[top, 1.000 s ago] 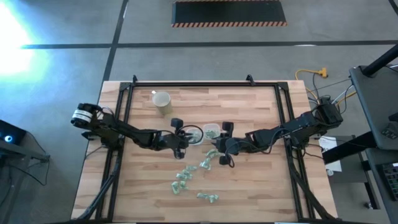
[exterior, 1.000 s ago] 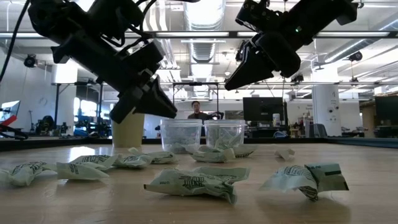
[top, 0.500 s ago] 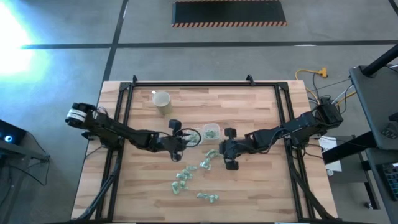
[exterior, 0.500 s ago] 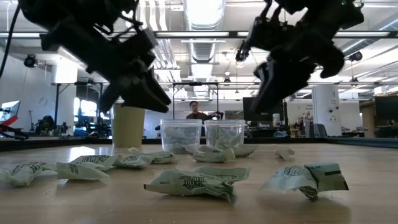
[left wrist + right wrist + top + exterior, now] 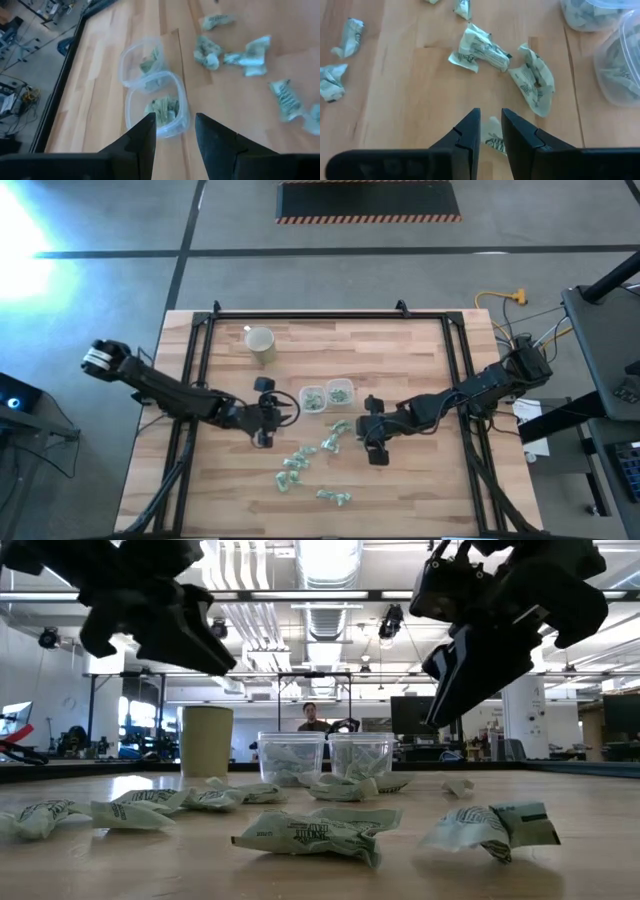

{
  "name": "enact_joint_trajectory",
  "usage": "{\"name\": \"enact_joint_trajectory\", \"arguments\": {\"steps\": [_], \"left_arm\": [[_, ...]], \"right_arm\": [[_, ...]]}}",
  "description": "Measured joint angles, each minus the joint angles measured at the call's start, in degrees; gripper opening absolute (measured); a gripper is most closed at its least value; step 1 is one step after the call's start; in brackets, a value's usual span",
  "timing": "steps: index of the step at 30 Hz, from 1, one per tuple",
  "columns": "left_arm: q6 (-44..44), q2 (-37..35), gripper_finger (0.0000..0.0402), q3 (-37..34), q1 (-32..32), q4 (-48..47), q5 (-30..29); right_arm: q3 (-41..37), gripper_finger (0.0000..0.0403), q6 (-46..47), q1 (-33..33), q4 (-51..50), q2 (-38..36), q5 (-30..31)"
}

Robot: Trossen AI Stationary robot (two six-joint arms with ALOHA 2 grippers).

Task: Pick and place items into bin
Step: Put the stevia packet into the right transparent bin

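Several pale green-and-white wrapped items lie scattered on the wooden table near its middle and near edge, and are also seen in the low view. Two clear bins stand side by side and hold more of these pieces. My left gripper hangs open to the left of the bins; they show past its fingers. My right gripper hovers just right of two loose items, nearly shut above one small piece. My right gripper is empty, with one wrapped item on the table below its two fingers. The piece shows in the narrow gap at their ends. The fingers slant down from the table's right side. In the low view the gripper is well above the tabletop.
A beige cup stands upright near the far left corner, also seen in the low view. A dark frame runs along the table's sides and far edge. A person shows far off in the room.
My left gripper has drawn back from above the left bin toward the table's left and near edges, and has risen. My right gripper has pulled away from the loose items beside the bins toward the near right. The items on the table have not moved.
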Motion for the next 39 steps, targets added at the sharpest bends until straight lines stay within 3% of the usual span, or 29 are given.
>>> {"name": "enact_joint_trajectory", "arguments": {"steps": [6,22,39], "left_arm": [[-1.3,-0.9,0.0121,0.0,-0.9,-1.9,0.0],[-2.5,-0.7,0.0121,0.0,-1.0,-2.6,0.0],[-2.6,-0.7,0.0121,0.0,-1.0,-3.1,0.0]], "right_arm": [[-1.4,0.0084,1.5,0.0,-0.1,0.0,1.1],[-3.8,0.0180,0.8,0.1,5.4,5.7,1.7],[-3.7,0.0141,-0.1,0.1,7.7,9.0,1.7]]}}
